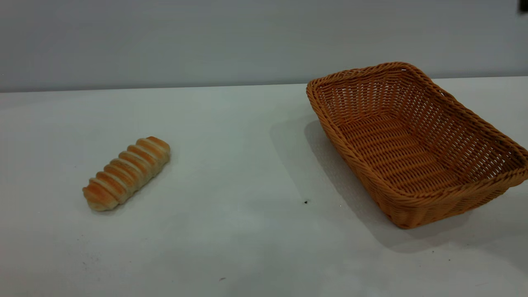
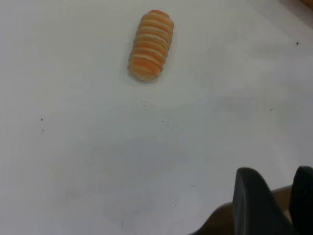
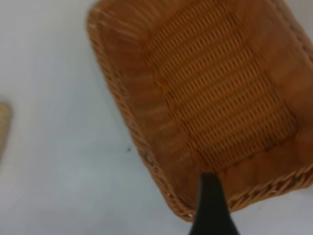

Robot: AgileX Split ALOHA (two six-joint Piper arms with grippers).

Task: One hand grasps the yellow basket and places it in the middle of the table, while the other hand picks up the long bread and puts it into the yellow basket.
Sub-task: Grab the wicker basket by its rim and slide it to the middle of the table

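The long bread (image 1: 126, 173) lies on the white table (image 1: 247, 165) at the left, slantwise. The yellow basket (image 1: 462, 132) stands empty at the right, angled, partly past the picture's right edge. Neither gripper shows in the exterior view. In the left wrist view my left gripper (image 2: 283, 196) hangs open and empty above bare table, well short of the bread (image 2: 150, 45). In the right wrist view my right gripper (image 3: 211, 205) shows as one dark part above the basket's (image 3: 142, 112) short end rim; a sliver of the bread (image 3: 4, 127) sits at the picture's edge.
A grey wall runs behind the table's far edge. A few tiny dark specks (image 1: 305, 201) dot the tabletop between bread and basket. Wide bare table lies between the two things.
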